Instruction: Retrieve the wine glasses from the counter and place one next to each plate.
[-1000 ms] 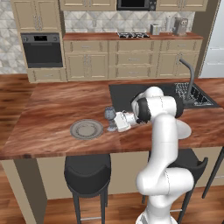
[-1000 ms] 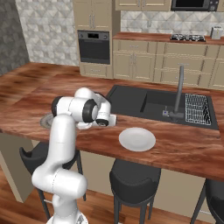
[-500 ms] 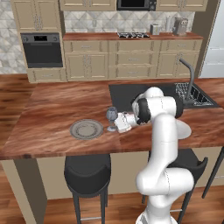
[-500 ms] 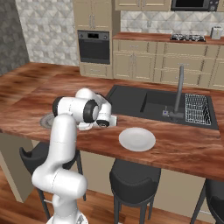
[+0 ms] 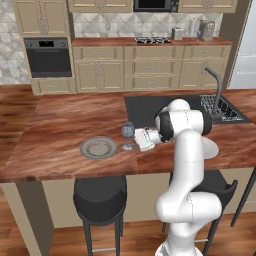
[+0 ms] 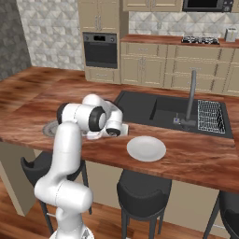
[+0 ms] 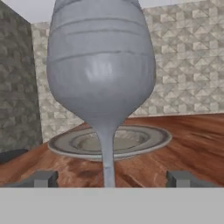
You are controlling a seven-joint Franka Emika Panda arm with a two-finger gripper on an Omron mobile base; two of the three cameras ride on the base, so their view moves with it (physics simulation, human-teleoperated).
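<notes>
**Glass let go beside the grey plate**

Pincer (image 7: 111,178) now spread wide, tips (image 7: 43,178) standing clear on either side of the stem, where a second ago shut on it. Nothing clamped any more. Glass (image 5: 128,135) upright on the bench (image 5: 55,130), standing on its own foot, just right of the grey plate (image 5: 99,147) and apart from its rim. Seen along the hand, the plate lying directly behind the stem, bowl looming close and tall. Arm reaching low across the bench from the right, hand (image 5: 144,138) level with the stem and very near it.

Meaning for the task, as a judgement: first glass placed, one plate served. White plate (image 6: 146,148) further right along the bench, near the sink (image 6: 158,108), with no glass beside it. Second glass not to be made out from here.

Next move likely a straight pull back of the hand, away from the stem. Risk: a tip brushing the thin stem on the way out and toppling the glass, tall and narrow-footed as it is.
</notes>
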